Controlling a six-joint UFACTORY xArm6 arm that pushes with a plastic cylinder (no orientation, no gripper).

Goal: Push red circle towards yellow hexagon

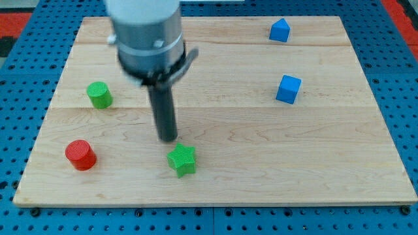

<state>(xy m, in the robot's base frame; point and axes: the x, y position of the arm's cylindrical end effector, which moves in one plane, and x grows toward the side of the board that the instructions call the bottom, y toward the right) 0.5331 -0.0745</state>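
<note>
- The wooden board (215, 176) is pale, made of planks whose seams run from the view's left to the view's right, with rounded corners; it fills most of the view.
- Under the board lies a blue perforated table (400, 98), its holes in a regular grid, showing on all sides; a red patch (16, 23) shows at the view's top left corner and another at the top right.
- No brand, label or writing can be read anywhere.
- Landmark: the green star (181, 160), near the board's bottom edge, a little left of centre.
- My tip (168, 138) sits just above and slightly left of the green star, close to it but apart; the dark rod rises from there into a grey cylindrical mount. The rod has nothing to clench and holds nothing; the tip touches no block.
- The red circle (80, 155) lies well to the left of the green star, at about the same height, near the board's left edge and far from my tip.
- A green cylinder (99, 95) stands up and to the left of the star.
- A blue cube (288, 89) lies up and to the right of the star; another blue block (279, 31) sits further up, near the board's top edge.
- The yellow hexagon does not show in the view.
</note>
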